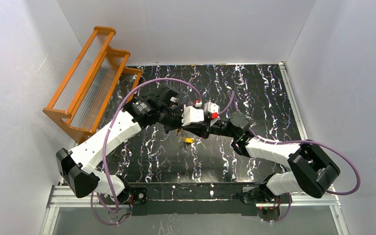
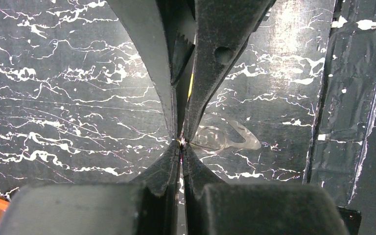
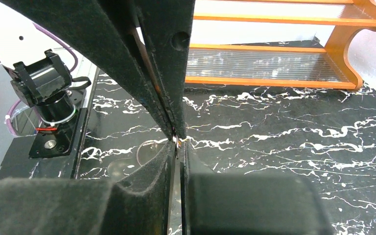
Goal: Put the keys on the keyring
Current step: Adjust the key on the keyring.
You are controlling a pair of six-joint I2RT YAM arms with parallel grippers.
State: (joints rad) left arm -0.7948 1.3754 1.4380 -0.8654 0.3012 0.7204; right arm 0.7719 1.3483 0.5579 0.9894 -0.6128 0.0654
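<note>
With the left claw (image 2: pixel 181 149) clamped shut and the right claw (image 3: pixel 176 149) narrowed almost shut, tip to tip, a light, slippery key (image 1: pixel 188 140) is seen hanging in the air beneath them, best pinched by its plastic head.

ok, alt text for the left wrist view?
Two closed grippers meet tip to tip over a black, white-veined table: the left gripper at the bottom, the right gripper at the top. A yellow sliver shows between the right gripper's jaws, and the pale translucent keyring sits just right of the tips.
</note>
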